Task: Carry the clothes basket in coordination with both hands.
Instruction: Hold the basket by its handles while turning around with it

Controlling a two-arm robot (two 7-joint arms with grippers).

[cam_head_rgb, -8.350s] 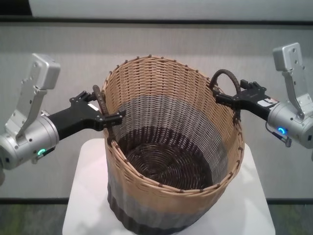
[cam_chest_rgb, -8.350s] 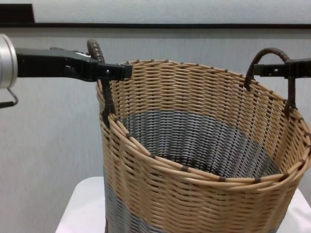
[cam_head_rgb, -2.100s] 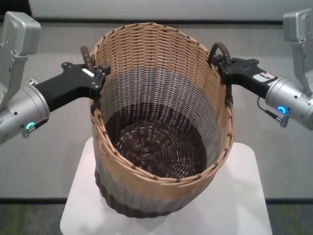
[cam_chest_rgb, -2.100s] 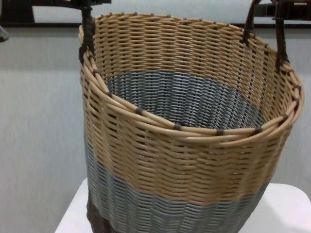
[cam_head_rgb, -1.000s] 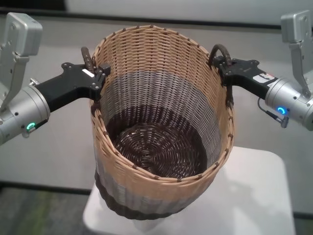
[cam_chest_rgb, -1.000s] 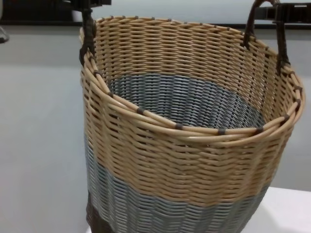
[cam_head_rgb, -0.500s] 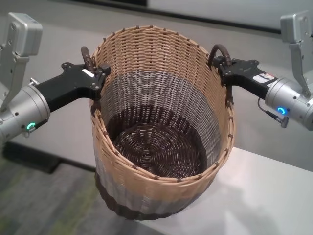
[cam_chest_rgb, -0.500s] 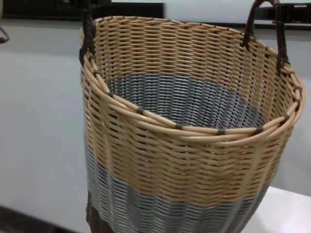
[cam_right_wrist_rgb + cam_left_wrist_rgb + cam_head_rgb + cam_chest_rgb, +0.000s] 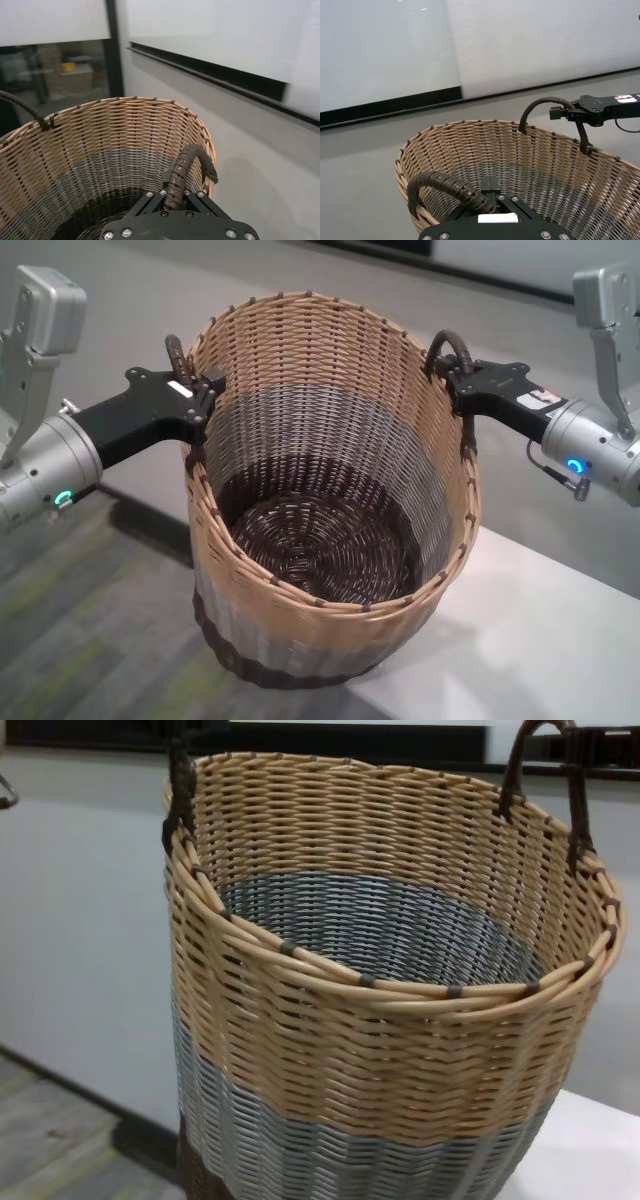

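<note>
Nearest us, the white table (image 9: 560, 640) shows only its corner at lower right, with grey floor (image 9: 80, 640) below on the left. We hold the clothes basket (image 9: 330, 540) up in the air between both arms, its base hanging past the table's edge. It is woven wicker: tan rim band, grey middle, dark bottom, empty inside. Our left pincer (image 9: 205, 395) is pinching the left handle (image 9: 178, 355); our right pincer (image 9: 455, 380) is pinching the right handle (image 9: 450, 345). Beyond stands a pale wall (image 9: 520, 45) with a dark strip. The chest view cuts off the basket's base and both pincers.
</note>
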